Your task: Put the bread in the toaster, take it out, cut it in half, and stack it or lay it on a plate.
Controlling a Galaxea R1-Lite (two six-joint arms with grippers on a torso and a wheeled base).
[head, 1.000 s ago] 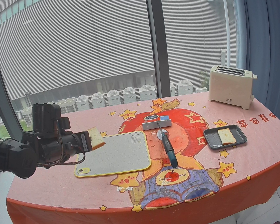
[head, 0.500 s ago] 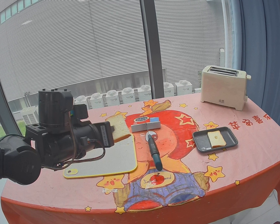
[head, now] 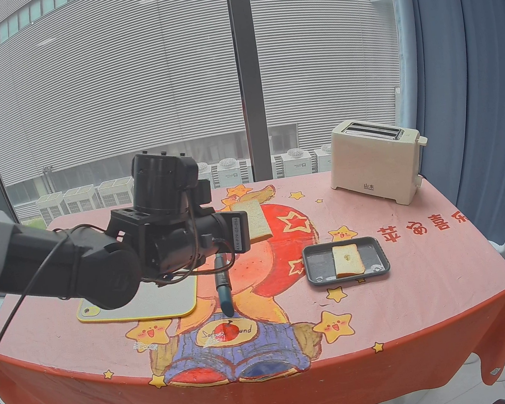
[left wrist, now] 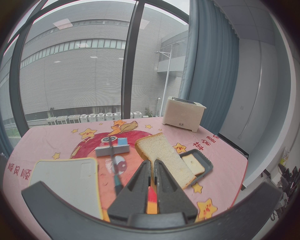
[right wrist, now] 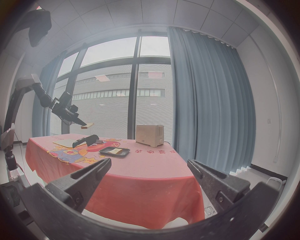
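1. A tabletop (head: 435,286) draped in a pink-and-orange cartoon cloth carries the whole job, and the left arm hangs above its middle.
2. The cream two-slot toaster (head: 376,160) stands at the far right corner, slots upward, well apart from the carried bread. The step in hand looks to be the carry to the black tray, best flown high and finished from straight above.
3. A yellow-rimmed grey cutting board (head: 149,305) lies at the left, partly under the arm.
4. A black rectangular tray (head: 319,263), right of centre, holds a small pale bread piece (head: 348,259) and is where the carried slice looks to be headed.
5. The left gripper (left wrist: 152,165) is clamped on one edge of the slice. The right gripper (right wrist: 149,162), spread wide with nothing in it, sits low off the tabletop's side.
6. A blue-handled knife (head: 223,292) lies between board and tray.
7. The white square bread slice (head: 258,218) rides near-flat in the air. It likely needs laying flat in the tray beside the other piece, and a soft crumb calls for a gentle descent.
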